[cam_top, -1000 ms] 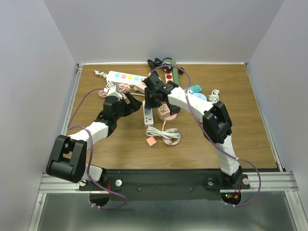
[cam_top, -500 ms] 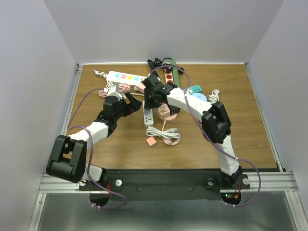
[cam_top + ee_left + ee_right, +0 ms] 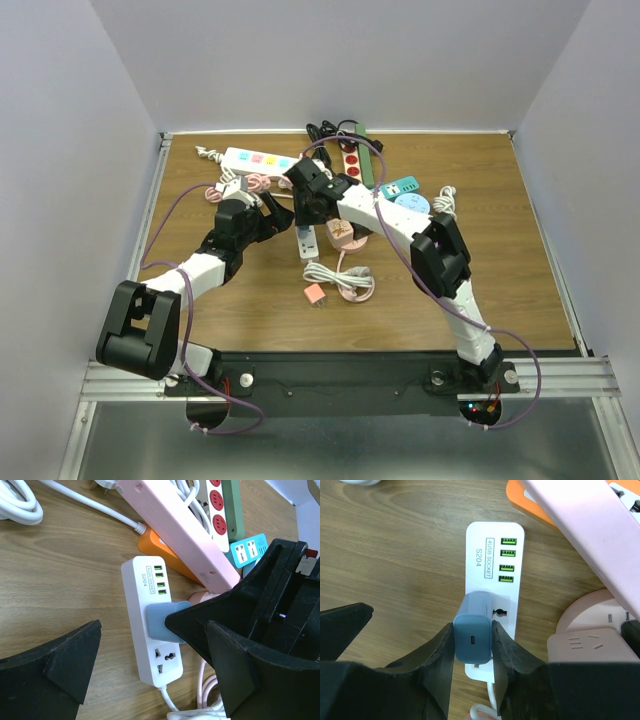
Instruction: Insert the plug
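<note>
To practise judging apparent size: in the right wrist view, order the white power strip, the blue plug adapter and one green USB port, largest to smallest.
1. White plastic power strip.
2. Blue rectangular plug adapter, nearer the camera, so possibly enlarged.
3. Green USB port, clearly smallest.

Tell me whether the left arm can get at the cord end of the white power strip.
Probably yes. The left gripper hangs open just left of the white power strip, whose cord end lies bare; the right gripper, shut on the blue plug, crowds only the middle.
</note>
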Controlling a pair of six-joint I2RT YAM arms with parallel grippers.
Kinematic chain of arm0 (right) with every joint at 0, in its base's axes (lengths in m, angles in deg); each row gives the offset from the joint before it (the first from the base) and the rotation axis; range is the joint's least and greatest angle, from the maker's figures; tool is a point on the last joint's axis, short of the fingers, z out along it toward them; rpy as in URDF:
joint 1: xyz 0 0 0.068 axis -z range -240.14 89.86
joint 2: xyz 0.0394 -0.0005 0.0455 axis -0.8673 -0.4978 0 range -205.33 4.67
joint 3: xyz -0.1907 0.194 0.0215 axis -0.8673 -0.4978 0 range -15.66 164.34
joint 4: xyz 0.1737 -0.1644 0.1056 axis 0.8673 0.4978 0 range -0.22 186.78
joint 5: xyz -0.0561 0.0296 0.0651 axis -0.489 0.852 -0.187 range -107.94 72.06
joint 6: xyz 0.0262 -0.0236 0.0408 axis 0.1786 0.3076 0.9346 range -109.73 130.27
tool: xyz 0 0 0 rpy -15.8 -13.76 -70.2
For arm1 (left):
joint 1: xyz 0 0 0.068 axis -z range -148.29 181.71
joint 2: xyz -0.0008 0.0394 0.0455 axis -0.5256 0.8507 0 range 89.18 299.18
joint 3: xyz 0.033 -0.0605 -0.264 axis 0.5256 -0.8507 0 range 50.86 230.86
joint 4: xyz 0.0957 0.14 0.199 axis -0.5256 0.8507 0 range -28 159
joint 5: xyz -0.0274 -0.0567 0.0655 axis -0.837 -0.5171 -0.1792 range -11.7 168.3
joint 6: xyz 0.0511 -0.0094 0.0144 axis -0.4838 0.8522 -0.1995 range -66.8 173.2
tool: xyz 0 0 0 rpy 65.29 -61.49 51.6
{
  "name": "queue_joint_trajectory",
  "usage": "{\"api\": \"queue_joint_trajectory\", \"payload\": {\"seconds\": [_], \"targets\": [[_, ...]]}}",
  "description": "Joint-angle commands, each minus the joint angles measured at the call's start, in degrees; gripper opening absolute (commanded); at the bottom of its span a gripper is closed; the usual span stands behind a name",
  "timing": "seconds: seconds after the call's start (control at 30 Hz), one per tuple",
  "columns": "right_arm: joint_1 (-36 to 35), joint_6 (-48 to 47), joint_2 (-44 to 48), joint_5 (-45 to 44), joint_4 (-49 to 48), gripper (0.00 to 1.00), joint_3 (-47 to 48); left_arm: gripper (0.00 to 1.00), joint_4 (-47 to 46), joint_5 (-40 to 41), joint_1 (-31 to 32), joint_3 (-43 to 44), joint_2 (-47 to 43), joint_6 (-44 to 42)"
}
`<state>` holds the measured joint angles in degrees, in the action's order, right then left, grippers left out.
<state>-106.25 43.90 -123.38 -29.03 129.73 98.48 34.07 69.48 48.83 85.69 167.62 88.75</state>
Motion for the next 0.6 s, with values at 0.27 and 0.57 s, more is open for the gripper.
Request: {"api": "queue_joint_trajectory", "payload": {"seconds": [0.27,0.57], "targets": [[-0.7,-3.1,-7.0,-3.7,1.3,0.00,5.2,0.98,-1.3,0.1,-1.0,-2.4,-2.1,-0.7],[-1.5,-4.8,-10.8,-3.4,1.7,0.00,4.5,0.98,-1.5,-0.4,-4.6,-5.1,-3.6,-0.3]]}}
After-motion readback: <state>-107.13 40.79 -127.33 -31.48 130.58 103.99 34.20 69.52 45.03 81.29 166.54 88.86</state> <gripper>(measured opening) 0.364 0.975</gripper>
